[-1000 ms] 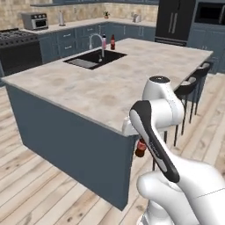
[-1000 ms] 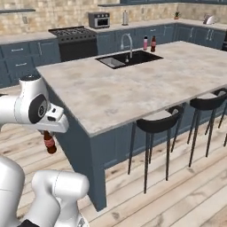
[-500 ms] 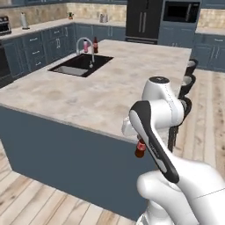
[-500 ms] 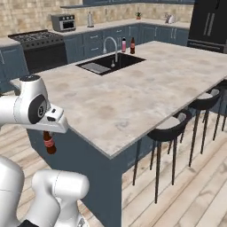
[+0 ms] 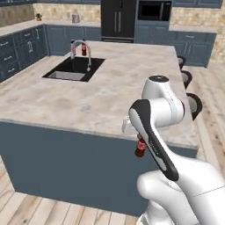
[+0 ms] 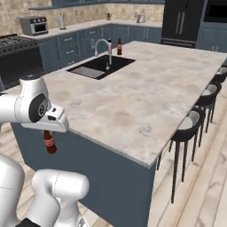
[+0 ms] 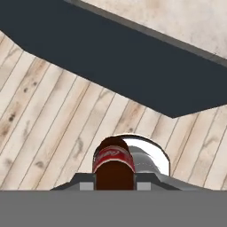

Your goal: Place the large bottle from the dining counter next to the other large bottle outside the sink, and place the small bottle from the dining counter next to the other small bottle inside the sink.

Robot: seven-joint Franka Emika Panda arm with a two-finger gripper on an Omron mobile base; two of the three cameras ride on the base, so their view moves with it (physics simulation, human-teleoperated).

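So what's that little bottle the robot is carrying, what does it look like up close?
It is a small dark brown bottle with a red label around its middle, like a cola bottle, glossy as plastic or glass. It hangs upright below the gripper, whose jaws are shut on its top. It is in the air beside the dark blue side of the island counter, above the wooden floor, touching nothing else.

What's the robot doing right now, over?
Pincer shut on small cola bottle, hanging beside island counter. Sink far across the counter. Nothing in the way.

Bottle (image 5: pixel 83 47) stands behind the sink (image 5: pixel 74 69) (perhaps another beside it).
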